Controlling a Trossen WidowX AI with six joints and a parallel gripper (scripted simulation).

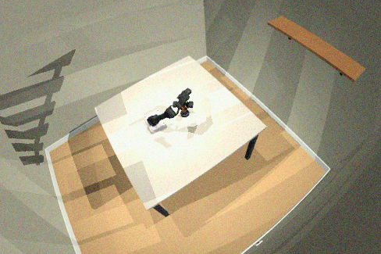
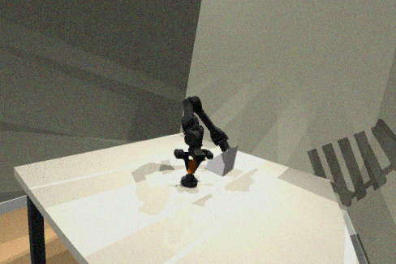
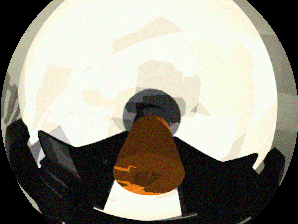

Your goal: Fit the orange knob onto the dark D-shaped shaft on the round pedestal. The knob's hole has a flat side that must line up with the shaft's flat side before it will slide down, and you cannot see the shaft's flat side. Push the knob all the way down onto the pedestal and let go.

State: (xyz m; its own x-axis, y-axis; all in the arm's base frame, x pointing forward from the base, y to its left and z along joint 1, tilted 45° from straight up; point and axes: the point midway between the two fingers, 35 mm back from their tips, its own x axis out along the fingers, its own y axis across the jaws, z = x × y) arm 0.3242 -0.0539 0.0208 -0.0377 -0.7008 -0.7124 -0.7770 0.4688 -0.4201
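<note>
The orange knob (image 1: 183, 109) (image 2: 191, 166) (image 3: 150, 150) is held between the fingers of my gripper (image 2: 192, 164) (image 3: 150, 137), which is shut on it. In the wrist view the knob's far end overlaps the near part of the round dark pedestal (image 1: 185, 115) (image 2: 189, 182) (image 3: 131, 114). In the exterior view the knob stands just above the pedestal, slightly tilted, its lower end close to the pedestal's raised middle. The shaft cannot be made out clearly, and its flat side and the knob's hole are hidden. I cannot tell whether knob and shaft touch.
The pedestal stands on the pale table (image 1: 176, 163) (image 2: 243, 227). The arm's base is beside a pale grey-violet block (image 1: 158, 127) (image 2: 223, 163), to one side of the pedestal. Patchy shadows fall across the table. A wooden shelf (image 1: 318, 48) hangs on the wall, away from the arm.
</note>
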